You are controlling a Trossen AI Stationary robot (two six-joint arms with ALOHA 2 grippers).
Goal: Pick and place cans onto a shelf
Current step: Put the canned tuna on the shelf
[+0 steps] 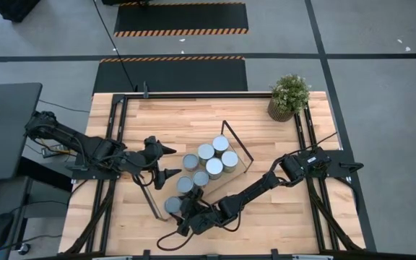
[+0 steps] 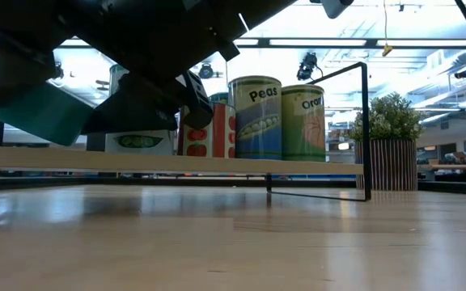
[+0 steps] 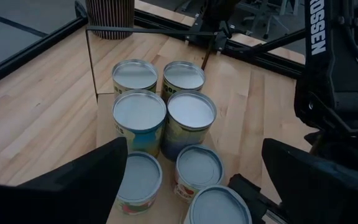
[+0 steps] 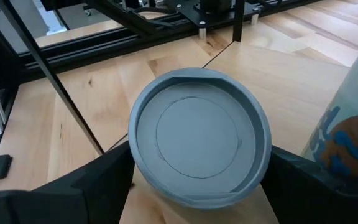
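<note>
The shelf [image 1: 166, 189] is a light-wood board with black wire end frames, lying slantwise mid-table. Several cans [image 1: 214, 167] with pale round tops stand on it in a cluster, and some show green pea labels in the low view [image 2: 255, 117]. My right gripper [image 1: 185, 214] is at the board's near-left end, shut on one more grey-topped can [image 4: 201, 137]. My left gripper [image 3: 192, 149] is wide open above the cluster's left side [image 1: 167, 162] and touches nothing. My right gripper pinches the can's side wall just below the rim [image 4: 134, 163], one finger on each side. The fingers come slanting down from the table's right. In the low view the can [image 2: 31, 113] sits tilted just over the board; whether it touches the board I cannot tell.
A potted plant [image 1: 289, 95] stands at the table's far right corner. The shelf's far wire frame [image 1: 238, 144] rises beside the cluster. Black rails run along the table's left and right sides. Bare wood lies near and right of the shelf.
</note>
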